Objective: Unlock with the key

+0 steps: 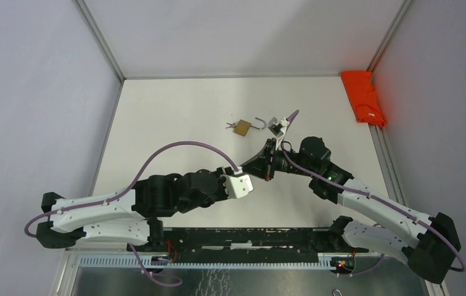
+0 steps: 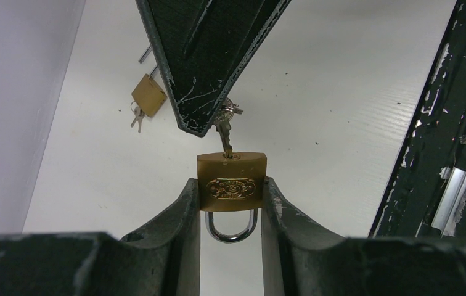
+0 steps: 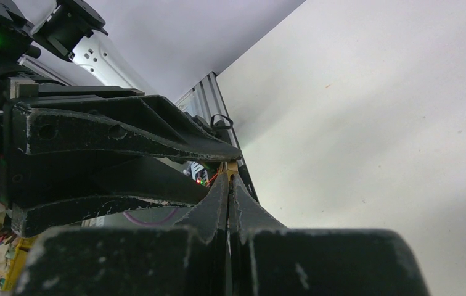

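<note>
While my two arms meet over the near middle of the white bench [image 2: 341, 123], my left arm lies low, stretched from its base on the left, with the forearm angled in to the right. My left tool [image 2: 230, 188] is partly open, its two black fingers [image 2: 184, 209] pressed against the flat sides of a small brass padlock [image 2: 231, 176], which it holds firmly. The steel shackle, with both legs seated in the body, points back toward my left wrist, and the keyhole face points away from it.

My right arm comes in from the right with its elbow bent and its wrist turned left to face the other tool. My right tool [image 3: 228, 182] is pinched fully closed on the head of a small metal key [image 2: 224, 132]. The key's blade stands in the keyhole of the held padlock.

Farther out on the bench lies a second brass padlock [image 2: 149, 95], with a small bunch of keys [image 2: 136, 117] beside it.
</note>
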